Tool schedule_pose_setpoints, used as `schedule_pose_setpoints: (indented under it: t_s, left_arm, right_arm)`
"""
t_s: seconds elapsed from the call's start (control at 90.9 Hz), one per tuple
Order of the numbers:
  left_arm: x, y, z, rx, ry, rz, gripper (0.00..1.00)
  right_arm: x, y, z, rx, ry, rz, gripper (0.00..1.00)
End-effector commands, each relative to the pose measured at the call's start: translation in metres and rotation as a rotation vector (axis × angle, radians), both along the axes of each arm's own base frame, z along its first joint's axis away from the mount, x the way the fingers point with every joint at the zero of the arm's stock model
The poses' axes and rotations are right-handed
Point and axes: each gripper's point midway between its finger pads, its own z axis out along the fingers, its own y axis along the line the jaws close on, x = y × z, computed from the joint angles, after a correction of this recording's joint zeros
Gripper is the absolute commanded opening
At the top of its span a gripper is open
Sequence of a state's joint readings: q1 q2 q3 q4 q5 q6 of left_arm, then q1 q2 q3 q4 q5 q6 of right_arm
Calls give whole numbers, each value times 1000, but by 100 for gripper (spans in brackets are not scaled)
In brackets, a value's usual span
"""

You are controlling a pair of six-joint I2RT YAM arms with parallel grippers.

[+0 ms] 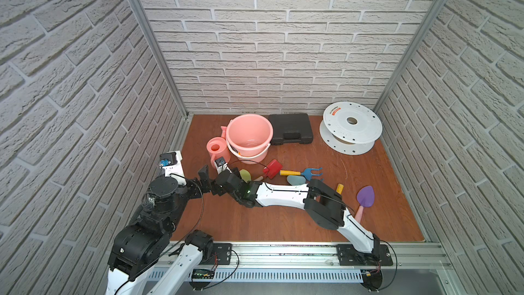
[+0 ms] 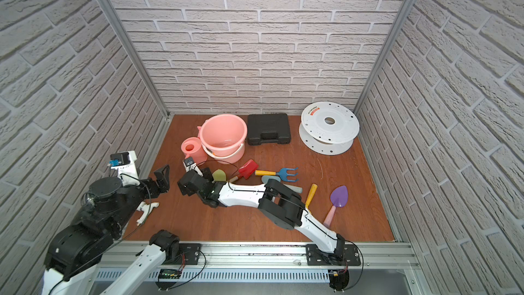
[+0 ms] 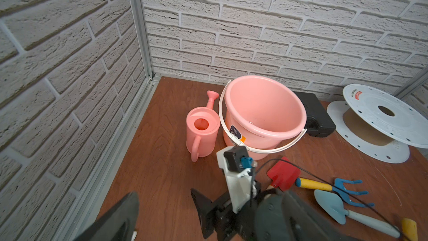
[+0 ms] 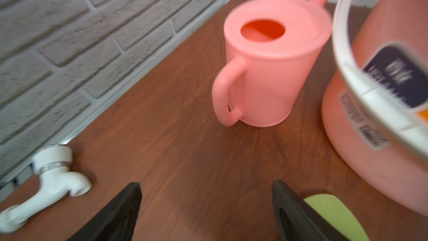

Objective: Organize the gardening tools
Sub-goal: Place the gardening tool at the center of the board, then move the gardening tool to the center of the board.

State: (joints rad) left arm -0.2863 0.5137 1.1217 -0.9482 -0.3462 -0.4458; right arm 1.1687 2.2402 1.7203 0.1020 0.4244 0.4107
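The pink watering can (image 1: 217, 148) stands upright beside a pink bucket (image 1: 249, 134). My right gripper (image 4: 206, 205) hovers low over the floor just short of the can, open and empty. A green trowel blade (image 4: 335, 216) lies against its outer finger. Past it, in both top views, lie a red spade (image 1: 272, 168), a blue rake (image 1: 309, 173) and a pale blue trowel (image 1: 296, 180). A yellow handle (image 2: 310, 194) and a purple trowel (image 2: 338, 197) lie further right. My left gripper (image 2: 161, 181) is open and empty, raised at the left.
A black case (image 1: 290, 129) and a big white reel (image 1: 351, 126) stand along the back wall. A white plastic tap (image 2: 144, 211) lies on the floor under the left arm. Brick walls close in the wooden floor (image 1: 255, 222) on three sides.
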Motion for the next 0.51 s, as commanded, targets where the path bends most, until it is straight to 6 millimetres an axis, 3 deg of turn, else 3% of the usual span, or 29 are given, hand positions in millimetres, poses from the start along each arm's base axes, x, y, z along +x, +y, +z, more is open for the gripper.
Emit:
schedule_pose_setpoints:
  t_s: [0.0,0.088,0.198,0.495]
  left_arm:
    - [15,-3,0,6,-11,7,98]
    - [23,-5,-5,6,13,11,98]
    - [33,-8,-12,0,41,16,98]
    - [61,-24,-41,-47,111,-1,98]
  right_arm:
    - [-14,-20,64,72,-76,13,92]
    - [-22,-52,80,43,-87,-9,93]
    - [-30,-91,84,-16,-89,-42,96]
    - [-36,-201,65,-160,-71,-175,100]
